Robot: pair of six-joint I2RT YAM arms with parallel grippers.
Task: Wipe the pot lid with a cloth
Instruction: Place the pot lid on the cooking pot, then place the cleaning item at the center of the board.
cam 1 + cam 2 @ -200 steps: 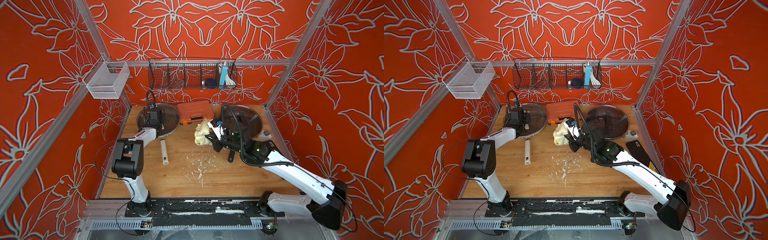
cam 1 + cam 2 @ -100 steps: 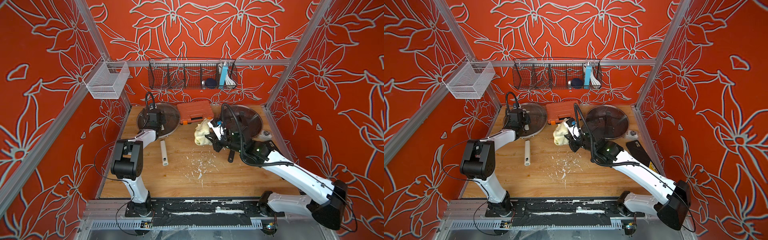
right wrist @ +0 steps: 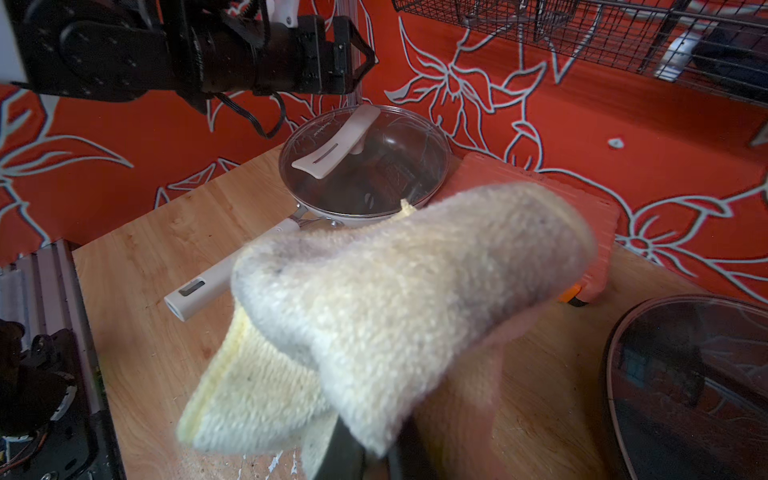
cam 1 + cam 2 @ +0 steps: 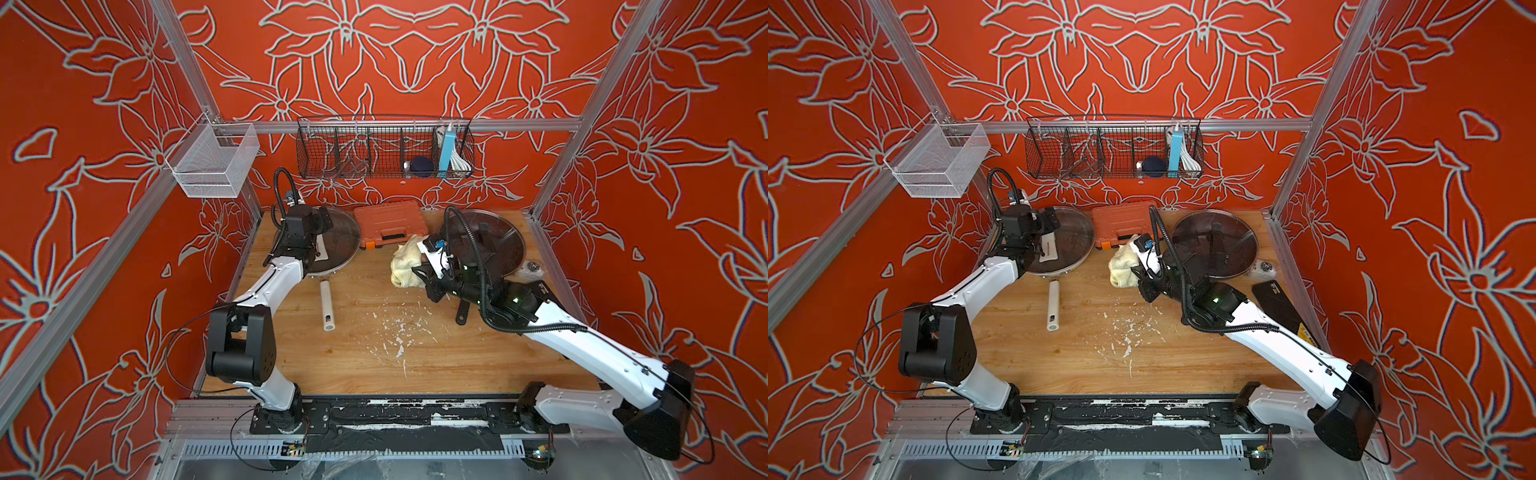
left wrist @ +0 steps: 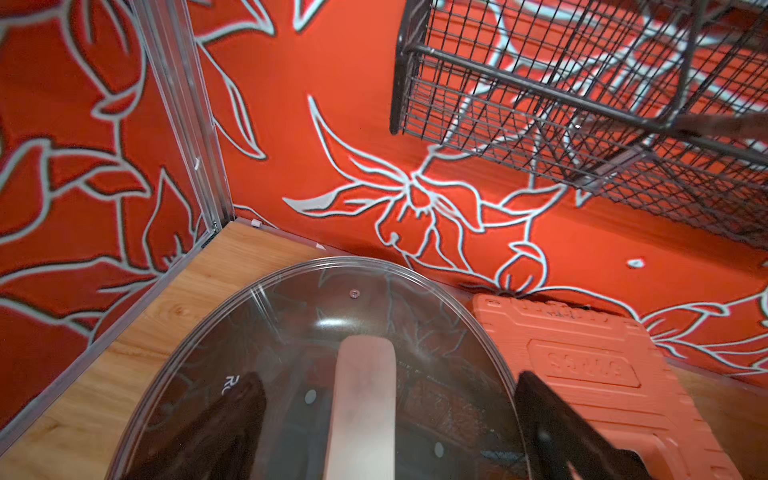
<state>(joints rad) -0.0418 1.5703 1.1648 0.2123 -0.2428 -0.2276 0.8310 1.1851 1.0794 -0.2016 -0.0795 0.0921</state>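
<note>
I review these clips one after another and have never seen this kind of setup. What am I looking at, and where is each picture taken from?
Two white-and-black robot arms stand at the front edge of a wooden table, each ending in a two-fingered gripper. The two wide pictures come from one camera head overhead; the two close ones come from cameras on the arms' wrists. On the table lie a white-handled pan under a glass lid, a second lidded pan and an orange case. The left gripper is open, its fingers either side of the lid's handle without touching it. The right gripper is shut on the cloth, a stained cream rag, between the pans.
</note>
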